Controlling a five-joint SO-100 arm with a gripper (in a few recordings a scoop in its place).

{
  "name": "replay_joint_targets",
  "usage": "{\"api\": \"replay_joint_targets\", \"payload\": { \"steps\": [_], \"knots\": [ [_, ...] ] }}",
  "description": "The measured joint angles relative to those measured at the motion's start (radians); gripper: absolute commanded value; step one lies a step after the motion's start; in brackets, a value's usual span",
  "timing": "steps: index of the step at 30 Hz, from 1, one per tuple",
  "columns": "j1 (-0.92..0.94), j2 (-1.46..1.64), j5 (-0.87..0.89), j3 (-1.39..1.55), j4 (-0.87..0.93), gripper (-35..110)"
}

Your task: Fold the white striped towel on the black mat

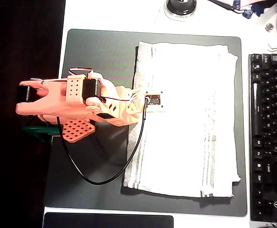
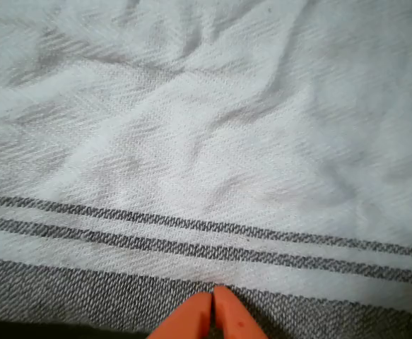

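Observation:
The white striped towel (image 1: 186, 118) lies spread flat on the right half of the black mat (image 1: 100, 52), thin grey stripes running along its left and right edges. My orange arm reaches in from the left, and the gripper (image 1: 151, 101) sits over the towel's left edge, about halfway along it. In the wrist view the two orange fingertips meet at the gripper (image 2: 213, 296), shut, just above the towel's (image 2: 206, 141) grey border band and double stripe. Nothing shows between the tips. A sliver of the mat (image 2: 22, 330) shows below the border.
A black keyboard (image 1: 270, 137) lines the mat's right side. A glossy black slab (image 1: 107, 221) lies below the mat's front edge. A round dark object (image 1: 180, 7) stands at the top. The arm's black cable (image 1: 109, 175) loops over the mat's left half.

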Motion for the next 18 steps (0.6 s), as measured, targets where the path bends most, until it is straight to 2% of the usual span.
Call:
{"api": "replay_joint_targets", "payload": {
  "steps": [18],
  "knots": [
    [-0.046,0.000,0.000,0.000,0.000,0]
  ]
}}
